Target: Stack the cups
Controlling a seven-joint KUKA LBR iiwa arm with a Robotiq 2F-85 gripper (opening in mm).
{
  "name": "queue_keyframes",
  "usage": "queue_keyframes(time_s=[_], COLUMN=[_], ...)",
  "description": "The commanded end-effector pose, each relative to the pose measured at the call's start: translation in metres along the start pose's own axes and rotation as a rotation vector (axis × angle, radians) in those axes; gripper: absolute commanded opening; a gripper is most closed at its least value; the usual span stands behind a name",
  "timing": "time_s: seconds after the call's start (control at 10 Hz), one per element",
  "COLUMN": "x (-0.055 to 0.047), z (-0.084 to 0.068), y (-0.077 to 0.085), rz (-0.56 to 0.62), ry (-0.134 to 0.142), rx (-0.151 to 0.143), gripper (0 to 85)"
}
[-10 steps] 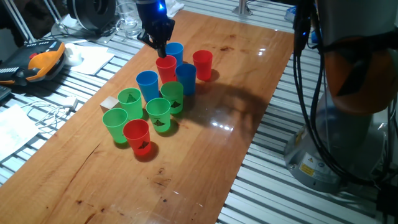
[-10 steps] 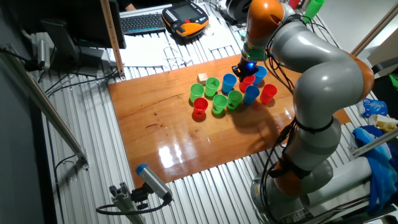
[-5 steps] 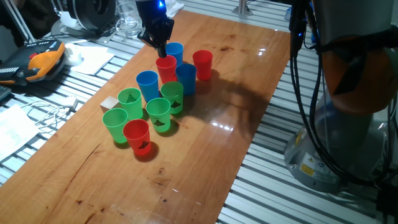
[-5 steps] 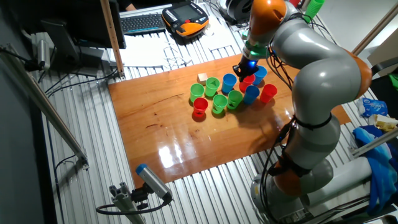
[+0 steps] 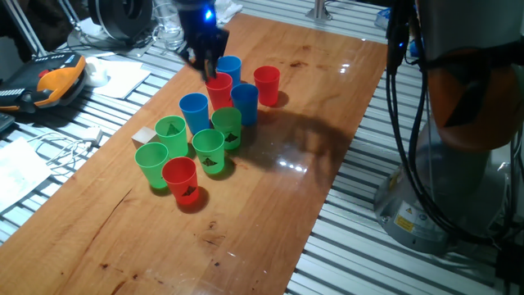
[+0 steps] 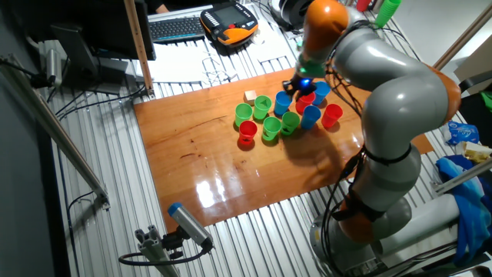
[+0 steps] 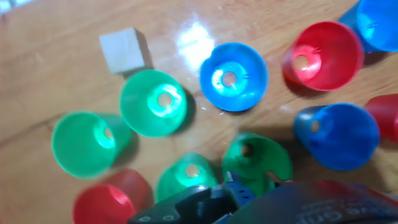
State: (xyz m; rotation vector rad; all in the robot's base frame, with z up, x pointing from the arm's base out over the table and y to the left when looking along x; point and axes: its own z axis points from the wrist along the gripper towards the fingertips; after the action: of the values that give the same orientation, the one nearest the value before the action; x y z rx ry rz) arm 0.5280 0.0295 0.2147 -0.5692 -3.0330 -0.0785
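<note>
Here, cups [image 5: 209,152] unlabelled, dark side marks; gripper [image 5: 205,59] jaw state unclear.

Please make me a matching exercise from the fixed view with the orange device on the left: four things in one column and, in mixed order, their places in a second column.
Column A
1. small wooden cube
2. gripper
3. nearest red cup
4. orange handheld controller

Column B
a. above a far red cup
b. off the wooden tabletop, to the left
c. beside a green cup
d. front of the group, dark mark on its side

Pairs: 1-c, 2-a, 3-d, 4-b
</note>
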Motion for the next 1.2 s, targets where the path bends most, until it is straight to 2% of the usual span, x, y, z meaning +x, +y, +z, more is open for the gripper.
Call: queue_keyframes(time_s=[0.0, 0.1, 0.3, 0.5, 0.7, 1.0, 1.1], x=[0.004, 0.006, 0.010, 0.008, 0.015, 0.018, 0.018], z=[0.008, 0.017, 0.025, 0.023, 0.030, 0.032, 0.032], y=[0.017, 0.025, 0.031, 0.028, 0.034, 0.034, 0.034], rz=[0.031, 0.056, 0.075, 0.070, 0.140, 0.127, 0.100], ry=[0.000, -0.006, -0.021, -0.008, -0.021, -0.011, -0.003], rx=[-0.013, -0.017, -0.022, -0.021, -0.030, -0.017, 0.018], gripper=[34.0, 34.0, 34.0, 34.0, 34.0, 34.0, 51.0])
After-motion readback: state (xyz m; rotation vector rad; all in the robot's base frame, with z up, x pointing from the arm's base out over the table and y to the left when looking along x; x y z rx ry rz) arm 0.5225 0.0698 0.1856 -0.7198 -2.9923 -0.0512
